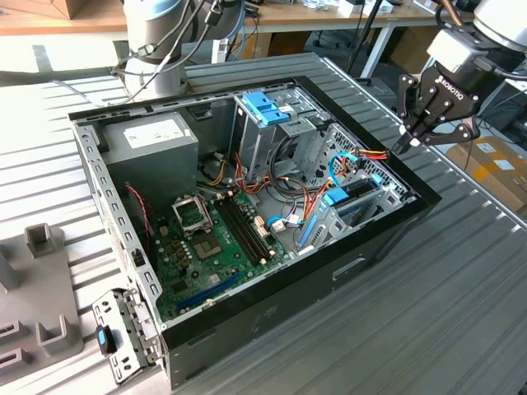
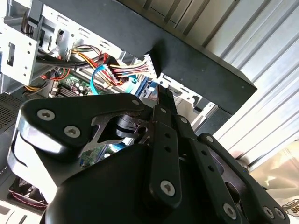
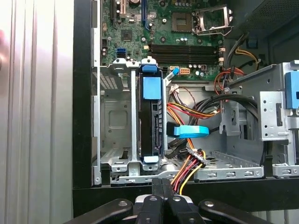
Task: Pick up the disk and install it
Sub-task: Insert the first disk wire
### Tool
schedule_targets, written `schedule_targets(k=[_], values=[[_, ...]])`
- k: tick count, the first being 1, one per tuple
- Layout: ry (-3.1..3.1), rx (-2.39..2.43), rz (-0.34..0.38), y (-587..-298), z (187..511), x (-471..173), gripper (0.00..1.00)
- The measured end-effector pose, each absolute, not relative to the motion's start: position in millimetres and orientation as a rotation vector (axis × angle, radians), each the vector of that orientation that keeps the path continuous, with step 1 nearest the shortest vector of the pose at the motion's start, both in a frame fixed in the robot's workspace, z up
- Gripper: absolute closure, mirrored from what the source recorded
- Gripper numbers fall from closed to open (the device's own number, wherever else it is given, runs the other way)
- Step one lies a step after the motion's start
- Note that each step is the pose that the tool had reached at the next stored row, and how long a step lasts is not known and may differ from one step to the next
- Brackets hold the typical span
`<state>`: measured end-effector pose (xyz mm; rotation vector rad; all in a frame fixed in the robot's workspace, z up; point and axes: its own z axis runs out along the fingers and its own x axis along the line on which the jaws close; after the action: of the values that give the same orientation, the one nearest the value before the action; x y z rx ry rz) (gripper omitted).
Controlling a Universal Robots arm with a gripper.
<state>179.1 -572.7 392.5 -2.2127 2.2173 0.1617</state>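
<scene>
First wrist view pretty much tells the story: the disk (image 3: 149,121) is standing on edge in the silver drive cage (image 3: 114,116) at the front corner of the computer case (image 1: 329,280), with its blue rail tabs at both ends of the slot. So the robot looks to be at the tail end of the install, not the pick-up. It's seen edge-on though, so whether it's clicked fully home is hard to tell.

The gripper (image 3: 162,184) hangs just outside the case wall, above the cage, with its fingers pinched together and nothing between them. In the exterior view it sits off the case's far right corner, well clear of the motherboard (image 1: 206,239).

Judging from that, whatever move is left calls for care around the loose wiring. The red-yellow power cable plug (image 3: 196,156) and the flat blue data cable (image 3: 191,131) lie right beside the disk's bay. Pushing in further would mean coming straight down the slot without snagging them.

The case lies on its side, open, on a ribbed metal table (image 1: 428,329). A grey moulded fixture (image 1: 41,280) sits at the exterior view's left. It's a workshop sort of room, with cardboard boxes (image 1: 494,164) on the floor and wooden benches behind.
</scene>
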Motion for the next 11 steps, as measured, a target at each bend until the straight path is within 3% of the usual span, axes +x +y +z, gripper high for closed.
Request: schedule_targets(k=[11], values=[[2.164, -2.269, 0.162, -572.7, 392.5, 179.1, 0.89]])
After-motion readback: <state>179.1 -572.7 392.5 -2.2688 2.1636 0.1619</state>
